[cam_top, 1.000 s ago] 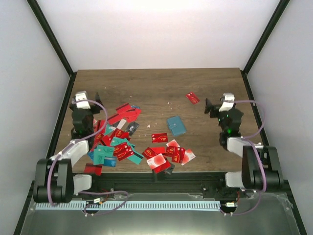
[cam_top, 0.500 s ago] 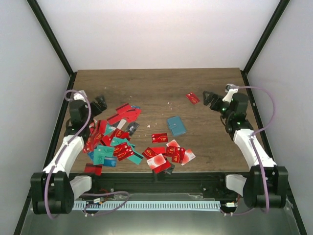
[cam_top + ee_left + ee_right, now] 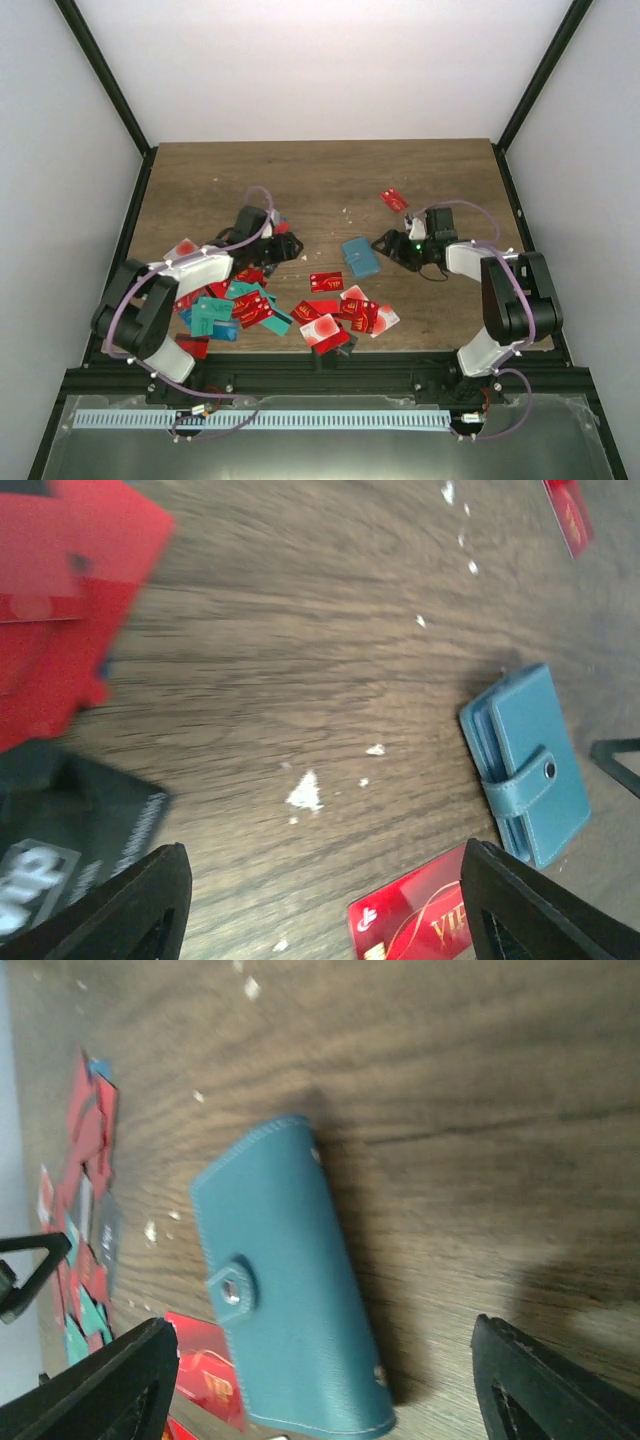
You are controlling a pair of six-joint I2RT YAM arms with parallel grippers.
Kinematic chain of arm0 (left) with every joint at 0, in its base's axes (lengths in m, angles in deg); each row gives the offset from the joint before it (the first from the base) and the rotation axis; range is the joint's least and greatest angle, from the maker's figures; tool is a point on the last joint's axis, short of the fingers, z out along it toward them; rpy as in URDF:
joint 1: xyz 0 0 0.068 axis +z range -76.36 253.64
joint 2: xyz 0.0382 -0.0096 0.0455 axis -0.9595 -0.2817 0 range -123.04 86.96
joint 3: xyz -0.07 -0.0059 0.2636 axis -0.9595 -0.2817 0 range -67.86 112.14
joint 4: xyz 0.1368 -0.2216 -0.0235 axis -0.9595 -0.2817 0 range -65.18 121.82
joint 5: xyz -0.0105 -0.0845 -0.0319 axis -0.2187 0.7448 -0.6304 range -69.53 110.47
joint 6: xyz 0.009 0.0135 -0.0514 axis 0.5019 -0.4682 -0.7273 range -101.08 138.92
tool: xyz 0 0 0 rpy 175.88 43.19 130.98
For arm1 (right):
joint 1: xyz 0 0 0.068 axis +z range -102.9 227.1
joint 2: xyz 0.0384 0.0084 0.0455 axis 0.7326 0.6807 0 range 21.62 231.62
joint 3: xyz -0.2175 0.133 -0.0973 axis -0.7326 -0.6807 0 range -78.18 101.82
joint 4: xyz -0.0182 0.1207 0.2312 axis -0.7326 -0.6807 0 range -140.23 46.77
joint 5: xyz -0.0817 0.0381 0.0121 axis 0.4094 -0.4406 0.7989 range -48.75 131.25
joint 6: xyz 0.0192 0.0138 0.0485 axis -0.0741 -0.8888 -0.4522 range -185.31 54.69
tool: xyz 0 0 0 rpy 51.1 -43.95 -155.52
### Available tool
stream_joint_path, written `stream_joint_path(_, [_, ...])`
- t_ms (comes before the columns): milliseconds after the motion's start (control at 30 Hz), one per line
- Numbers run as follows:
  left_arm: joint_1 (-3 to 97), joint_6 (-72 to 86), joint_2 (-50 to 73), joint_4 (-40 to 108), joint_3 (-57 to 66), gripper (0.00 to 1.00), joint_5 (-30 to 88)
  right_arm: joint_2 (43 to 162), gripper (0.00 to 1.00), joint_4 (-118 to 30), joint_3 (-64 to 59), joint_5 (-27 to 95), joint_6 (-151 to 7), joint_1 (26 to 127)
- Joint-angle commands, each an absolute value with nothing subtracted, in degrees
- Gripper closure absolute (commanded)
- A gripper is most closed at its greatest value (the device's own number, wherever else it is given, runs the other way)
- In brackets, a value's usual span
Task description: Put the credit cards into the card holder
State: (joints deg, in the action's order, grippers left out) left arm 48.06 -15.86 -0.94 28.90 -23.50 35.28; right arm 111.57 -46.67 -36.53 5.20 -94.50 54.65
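The teal card holder (image 3: 360, 256) lies shut by its snap tab on the wooden table (image 3: 330, 170), mid-right. My right gripper (image 3: 386, 245) sits low just right of it, open; in the right wrist view the card holder (image 3: 290, 1280) lies between and ahead of the spread fingers (image 3: 130, 1375). My left gripper (image 3: 291, 246) is open over bare wood left of the holder, empty; its view shows the card holder (image 3: 525, 765) and a red card (image 3: 415, 920). Credit cards (image 3: 240, 295) lie heaped at the left and in a cluster (image 3: 345, 315) near the front.
One red card (image 3: 326, 282) lies alone in front of the holder, another (image 3: 394, 200) farther back right. A dark card (image 3: 70, 830) and red cards (image 3: 60, 600) lie by the left finger. White crumbs (image 3: 305, 792) dot the wood. Black frame posts (image 3: 105, 90) flank the table.
Both arms have swung in from the table's sides toward the middle. The left gripper now sits past the card heap, the right gripper beside the card holder.
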Motion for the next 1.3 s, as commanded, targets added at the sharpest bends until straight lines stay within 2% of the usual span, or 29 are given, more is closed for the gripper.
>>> stream_joint_path(0, [44.8, -17.2, -7.7, 31.0, -18.6, 0.27, 40.1, 115.7, 0.2, -47.0, -33.8, 1.2, -94.0, 55.5])
stream_joint_path(133, [42.2, -17.0, -13.0, 31.4, -14.6, 0.34, 42.1, 118.2, 0.29, -47.0, -34.1, -0.7, -93.2, 55.7])
stream_joint_path(333, [38.6, -17.0, -20.3, 31.8, -9.0, 0.36, 43.8, 121.6, 0.43, -45.8, -35.2, -5.4, -93.3, 56.5])
stream_joint_path(500, [37.2, -17.3, -25.8, 34.1, -5.9, 0.43, 47.2, 122.9, 0.51, -44.5, -35.9, -5.9, -93.7, 56.6])
stream_joint_path(633, [37.0, -17.6, -29.4, 35.8, -4.4, 0.5, 50.2, 123.7, 0.61, -43.0, -36.2, -7.9, -94.4, 56.5])
stream_joint_path(767, [36.8, -17.7, -30.6, 37.0, -4.1, 0.58, 51.5, 124.0, 0.77, -40.1, -36.9, -11.0, -95.9, 56.6])
stream_joint_path(933, [36.9, -17.6, -29.9, 38.3, -5.3, 0.59, 51.3, 123.8, 0.98, -38.2, -37.0, -13.5, -97.2, 56.6])
stream_joint_path(1100, [36.9, -17.9, -27.5, 40.2, -7.3, 0.57, 51.2, 122.5, 0.99, -36.0, -38.3, -15.6, -98.8, 56.6])
stream_joint_path(1267, [37.5, -16.8, -21.6, 40.0, -10.3, 0.47, 47.4, 118.4, 0.99, -33.8, -40.4, -16.1, -100.4, 56.6])
